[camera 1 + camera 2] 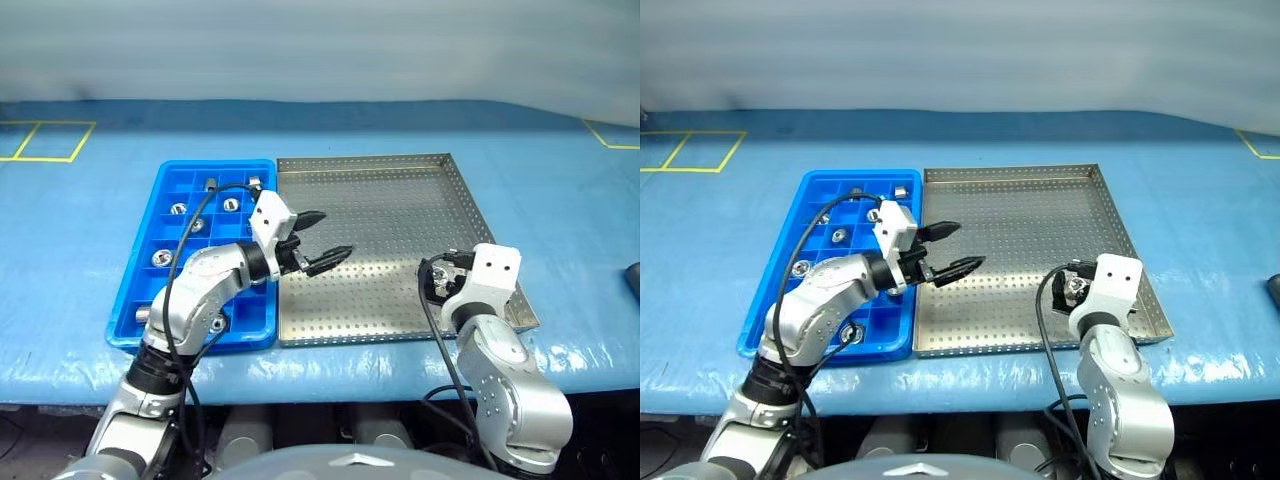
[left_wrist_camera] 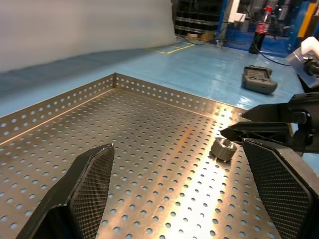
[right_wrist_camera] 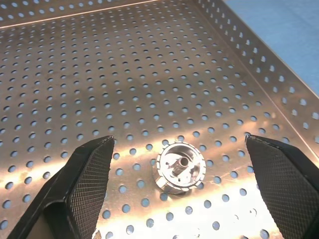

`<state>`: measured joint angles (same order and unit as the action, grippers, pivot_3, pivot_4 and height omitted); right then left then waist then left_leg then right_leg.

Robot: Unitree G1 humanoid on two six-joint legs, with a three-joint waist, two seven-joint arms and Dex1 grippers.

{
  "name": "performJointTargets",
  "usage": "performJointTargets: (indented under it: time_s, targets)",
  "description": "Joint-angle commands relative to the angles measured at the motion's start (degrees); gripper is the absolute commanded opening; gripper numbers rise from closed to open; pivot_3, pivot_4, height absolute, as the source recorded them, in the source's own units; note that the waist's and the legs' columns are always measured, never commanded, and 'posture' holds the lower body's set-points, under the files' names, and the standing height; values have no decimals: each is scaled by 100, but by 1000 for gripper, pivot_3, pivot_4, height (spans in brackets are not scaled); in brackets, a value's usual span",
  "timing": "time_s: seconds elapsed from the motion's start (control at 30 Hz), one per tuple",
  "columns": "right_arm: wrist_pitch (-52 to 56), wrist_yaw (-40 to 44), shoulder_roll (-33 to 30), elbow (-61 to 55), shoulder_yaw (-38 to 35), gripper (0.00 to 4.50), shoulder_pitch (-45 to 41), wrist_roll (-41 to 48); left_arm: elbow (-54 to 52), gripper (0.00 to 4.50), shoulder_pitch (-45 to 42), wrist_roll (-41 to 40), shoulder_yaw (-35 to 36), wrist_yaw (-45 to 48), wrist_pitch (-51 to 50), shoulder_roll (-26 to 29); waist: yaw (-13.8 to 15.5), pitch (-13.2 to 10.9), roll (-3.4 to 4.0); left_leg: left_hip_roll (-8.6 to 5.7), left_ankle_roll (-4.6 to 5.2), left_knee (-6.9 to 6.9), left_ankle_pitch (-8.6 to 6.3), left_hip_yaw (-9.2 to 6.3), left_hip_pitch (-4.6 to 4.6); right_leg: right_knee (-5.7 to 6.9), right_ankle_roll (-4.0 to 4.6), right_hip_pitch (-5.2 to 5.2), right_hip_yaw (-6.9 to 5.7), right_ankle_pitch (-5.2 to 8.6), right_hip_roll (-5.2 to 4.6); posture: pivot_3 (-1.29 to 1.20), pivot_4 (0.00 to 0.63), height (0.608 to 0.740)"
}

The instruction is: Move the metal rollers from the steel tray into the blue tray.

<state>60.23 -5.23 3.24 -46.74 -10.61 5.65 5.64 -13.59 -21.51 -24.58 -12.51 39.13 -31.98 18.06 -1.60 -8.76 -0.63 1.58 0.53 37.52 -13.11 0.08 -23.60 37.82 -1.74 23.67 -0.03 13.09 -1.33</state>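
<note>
The steel tray point(image 1: 390, 210) lies on the blue-covered table, and the blue tray point(image 1: 215, 166) sits against its left side. One metal roller point(image 3: 180, 167) rests on the perforated floor near the steel tray's front right corner. My right gripper point(image 3: 178, 141) hovers just before it, open, with the roller between and slightly ahead of its fingers. Open and empty, my left gripper point(image 1: 336, 232) hangs over the steel tray's left part and points toward that roller point(image 2: 223, 149). Several rollers point(image 1: 178, 209) lie in compartments of the blue tray.
A dark handheld device point(image 2: 259, 79) lies on the table right of the steel tray. Yellow tape lines point(image 1: 45, 140) mark the far left of the table cover. A black cable point(image 1: 195, 215) loops over my left forearm. The table's front edge runs just below both trays.
</note>
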Motion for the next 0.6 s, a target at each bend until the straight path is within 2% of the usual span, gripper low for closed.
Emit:
performJointTargets:
  time_s: [0.03,0.2,0.33,0.5,0.6]
  targets:
    - [-94,-13,92,-580,-148,4447,202,73,150,4500,-380,133,-208,158,123,-145,-9,0,1,0,2,3,1,1,0,1,1,0,1,1,0,-75,150,740]
    - [-86,-9,142,-952,-193,4447,615,78,807,4500,-924,476,-603,149,-3,-475,-62,1,0,-5,9,15,0,17,-1,0,-1,0,22,0,-3,-116,150,740]
    - [-196,-101,265,-1266,-304,4447,977,77,1643,4500,-1437,835,-962,353,338,-844,-114,1,0,-7,16,19,-4,29,-1,-1,-5,5,39,-2,-2,-176,150,740]
    - [-752,-255,239,-1326,-283,4447,1449,134,2733,4500,-1907,1156,-1098,521,944,-1350,-302,1,0,-9,26,21,-11,44,-2,-4,-11,10,54,-1,-2,-239,150,740]
    - [-1355,-283,96,-1326,7,4447,1853,109,3577,4500,-2273,1436,-1182,557,1375,-1720,-452,0,-1,-9,32,21,-14,58,-2,-3,-16,15,68,-1,-2,-299,150,740]
